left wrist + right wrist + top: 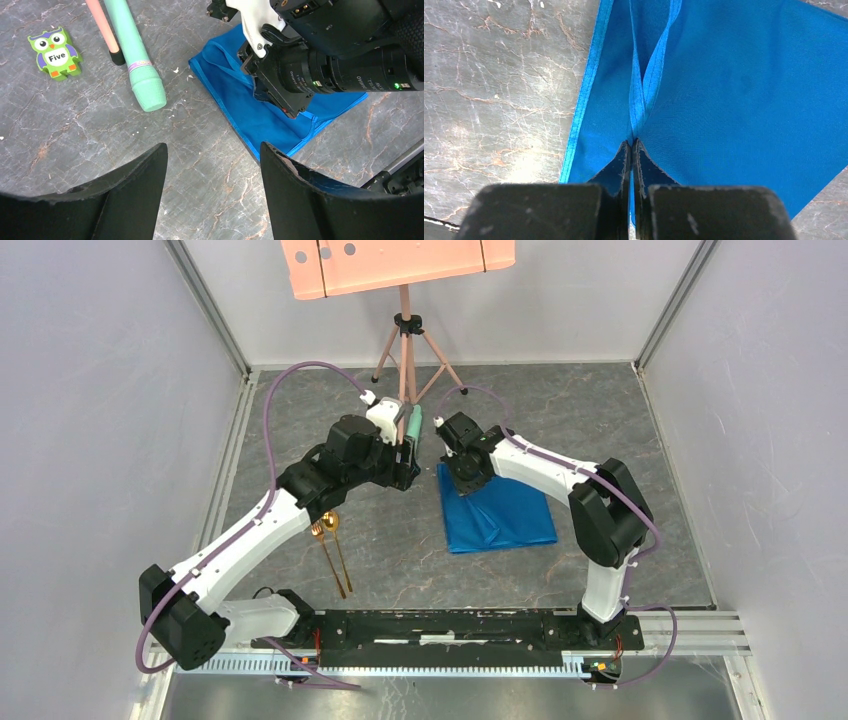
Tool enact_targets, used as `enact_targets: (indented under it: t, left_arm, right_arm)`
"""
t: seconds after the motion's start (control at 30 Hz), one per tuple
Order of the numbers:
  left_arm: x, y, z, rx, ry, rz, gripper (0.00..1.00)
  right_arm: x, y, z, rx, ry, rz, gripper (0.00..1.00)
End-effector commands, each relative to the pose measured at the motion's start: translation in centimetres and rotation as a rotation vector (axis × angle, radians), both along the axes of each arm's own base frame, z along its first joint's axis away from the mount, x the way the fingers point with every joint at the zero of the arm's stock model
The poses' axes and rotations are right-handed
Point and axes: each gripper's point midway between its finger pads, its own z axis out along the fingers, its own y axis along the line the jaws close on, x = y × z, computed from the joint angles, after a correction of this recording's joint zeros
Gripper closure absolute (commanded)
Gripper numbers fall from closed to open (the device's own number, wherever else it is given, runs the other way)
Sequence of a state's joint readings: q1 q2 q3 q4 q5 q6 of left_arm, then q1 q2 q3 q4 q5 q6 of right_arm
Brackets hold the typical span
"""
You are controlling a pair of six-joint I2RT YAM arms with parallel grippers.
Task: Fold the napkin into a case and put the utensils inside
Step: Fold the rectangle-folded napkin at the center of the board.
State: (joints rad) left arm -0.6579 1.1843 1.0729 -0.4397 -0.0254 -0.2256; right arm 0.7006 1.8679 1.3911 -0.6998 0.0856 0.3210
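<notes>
One raised hem at the far-left corner of the napkin, which lies folded flat on the surface, is pinched in the shut right gripper. The left gripper hangs wide and empty just left of the napkin. The fork and spoon lie well left of the napkin, handles running toward the arm bases, nearer the left arm.

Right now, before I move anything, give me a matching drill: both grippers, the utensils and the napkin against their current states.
1 left gripper
2 right gripper
3 utensils
4 napkin

A gold, on the bare table, not yet tucked in
B shut, pinching a fold
C open, empty
D blue, layered on itself

Pairs: 1-C, 2-B, 3-A, 4-D
</notes>
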Motion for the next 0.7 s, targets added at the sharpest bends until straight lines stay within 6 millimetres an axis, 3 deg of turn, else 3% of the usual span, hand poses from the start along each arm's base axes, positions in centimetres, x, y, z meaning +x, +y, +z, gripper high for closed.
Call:
enact_targets:
  t: [0.0,0.67]
  left_arm:
    - [0.6,0.1,1.8,-0.024,-0.074,-0.006,0.25]
    - [0.5,0.3,2.0,-0.028,-0.08,-0.005,0.25]
  right_arm:
    - [0.9,1.6,0.8,0.054,-0.027,-0.004,1.0]
    - [0.5,1.5,3.0,0.049,-0.065,-0.008,0.99]
